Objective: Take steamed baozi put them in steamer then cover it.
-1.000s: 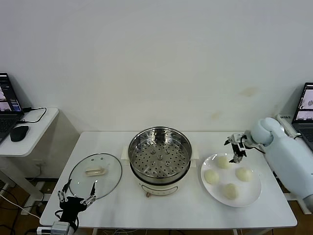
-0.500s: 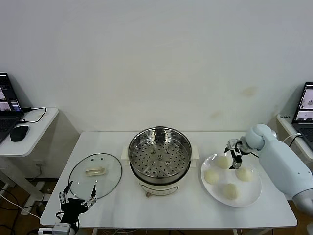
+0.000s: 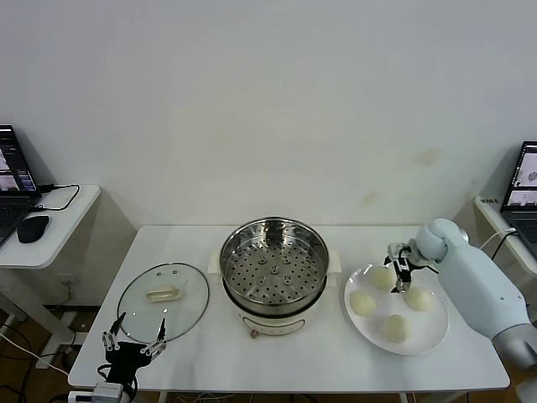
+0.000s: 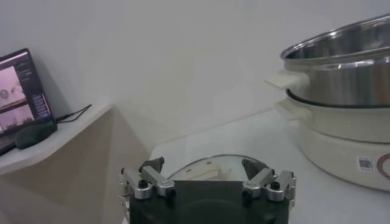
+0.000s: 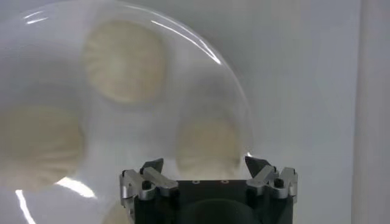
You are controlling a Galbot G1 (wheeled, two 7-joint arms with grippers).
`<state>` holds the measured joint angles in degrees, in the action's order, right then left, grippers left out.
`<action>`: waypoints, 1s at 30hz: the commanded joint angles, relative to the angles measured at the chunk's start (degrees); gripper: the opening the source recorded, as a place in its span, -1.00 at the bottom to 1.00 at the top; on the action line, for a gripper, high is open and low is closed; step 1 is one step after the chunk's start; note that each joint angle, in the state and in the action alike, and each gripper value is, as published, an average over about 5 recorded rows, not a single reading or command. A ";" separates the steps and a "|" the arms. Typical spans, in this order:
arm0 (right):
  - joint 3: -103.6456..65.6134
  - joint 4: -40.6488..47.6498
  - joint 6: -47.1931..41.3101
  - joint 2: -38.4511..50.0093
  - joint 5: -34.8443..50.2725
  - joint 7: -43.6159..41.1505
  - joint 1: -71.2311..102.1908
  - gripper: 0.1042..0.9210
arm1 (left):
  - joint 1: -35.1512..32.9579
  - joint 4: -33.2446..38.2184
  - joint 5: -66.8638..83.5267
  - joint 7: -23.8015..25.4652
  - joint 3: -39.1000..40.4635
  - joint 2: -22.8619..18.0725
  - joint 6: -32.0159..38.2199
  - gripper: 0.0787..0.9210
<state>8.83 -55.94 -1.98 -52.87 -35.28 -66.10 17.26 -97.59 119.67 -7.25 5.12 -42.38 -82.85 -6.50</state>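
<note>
The steamed baozi (image 3: 383,279) sit as four on a flat white plate (image 3: 430,338) at the right of the worktop (image 3: 193,353) in my head view, none yet in the steamer (image 3: 274,270). My right gripper (image 3: 400,270) hangs over the plate's far edge, fingers spread, pinching nothing, between the rear bun and the one to its right (image 3: 419,298). The rear bun lies just to the steamer side of the fingers. My right arm is plainly the nearer one. The steamer stands centre, shiny steel, perforated tray bare, on a cream base. The cover (image 3: 163,300), clear glass with a metal rim and oblong handle, lies flat to the left. My left gripper (image 3: 132,343) waits at the near edge beside the cover.

Left wrist view: left fingers (image 4: 145,183) spread and empty, the cover's handle (image 4: 203,172) just beyond them, the steamer wall well off.

Right wrist view: right fingers (image 5: 270,177) spread wide. One bun (image 5: 208,147) sits just ahead between them, pale, smooth, softly pleated and round, with no long axis to align to. I judge a short descent is needed.
</note>
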 commanded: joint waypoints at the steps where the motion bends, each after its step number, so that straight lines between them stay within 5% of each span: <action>1: -0.08 1.34 -0.12 -0.43 -0.09 1.03 -0.16 0.76 | -0.02 -0.05 -0.04 -0.01 0.04 0.01 0.03 0.77; 6: -0.08 1.06 -0.39 -0.26 0.37 0.94 0.09 0.72 | 0.00 -0.14 -0.10 0.02 0.09 0.02 0.02 0.77; 15: -0.33 0.02 -0.95 0.45 1.83 0.65 0.31 0.23 | 0.00 -0.14 -0.29 0.02 0.35 -0.13 0.02 0.77; 30: 12.60 -5.72 -3.91 5.00 16.98 -3.82 -18.03 0.20 | 0.49 -0.03 -0.39 0.00 0.97 -0.37 -0.07 0.77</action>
<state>14.12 -59.77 -5.15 -49.28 -26.23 -68.47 9.69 -97.05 119.66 -7.64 5.08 -41.39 -83.21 -6.51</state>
